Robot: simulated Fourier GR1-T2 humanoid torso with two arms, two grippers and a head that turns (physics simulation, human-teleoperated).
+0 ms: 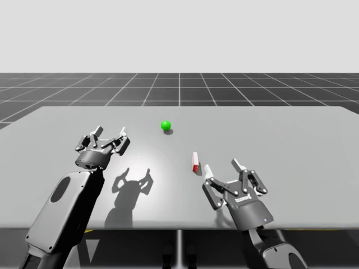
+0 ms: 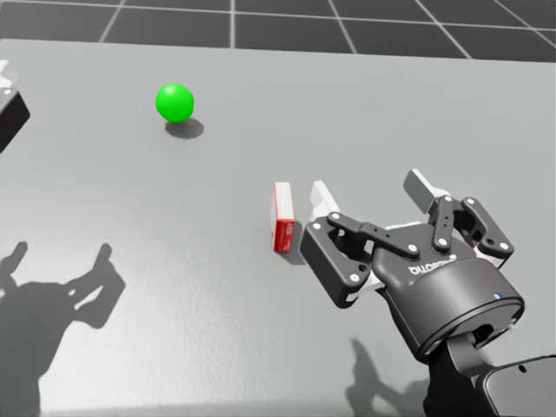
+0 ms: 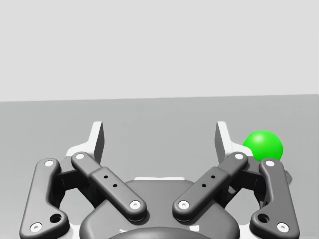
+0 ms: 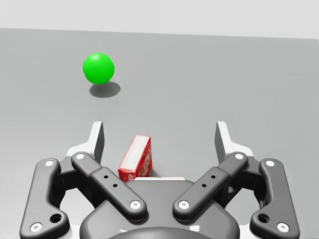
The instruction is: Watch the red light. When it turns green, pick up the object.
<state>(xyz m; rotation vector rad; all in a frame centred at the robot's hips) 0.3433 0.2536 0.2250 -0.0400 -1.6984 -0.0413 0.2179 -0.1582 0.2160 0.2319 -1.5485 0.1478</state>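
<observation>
The light is a green ball (image 1: 166,125) hovering just over the grey table (image 1: 291,140), also seen in the head view (image 2: 175,102). A small red and white box (image 1: 195,161) stands on edge near the middle of the table (image 2: 283,217). My right gripper (image 1: 222,167) stands open just right of and in front of the box; in the right wrist view the red box (image 4: 135,159) lies between its fingers, nearer the left one, untouched. My left gripper (image 1: 110,132) is open and holds nothing, left of the ball; the green ball (image 3: 262,145) sits beyond its right finger.
The table's front edge (image 1: 179,227) runs just behind both arms. Dark gridded floor (image 1: 179,87) lies beyond the far edge. Shadows of the grippers (image 1: 132,188) fall on the tabletop.
</observation>
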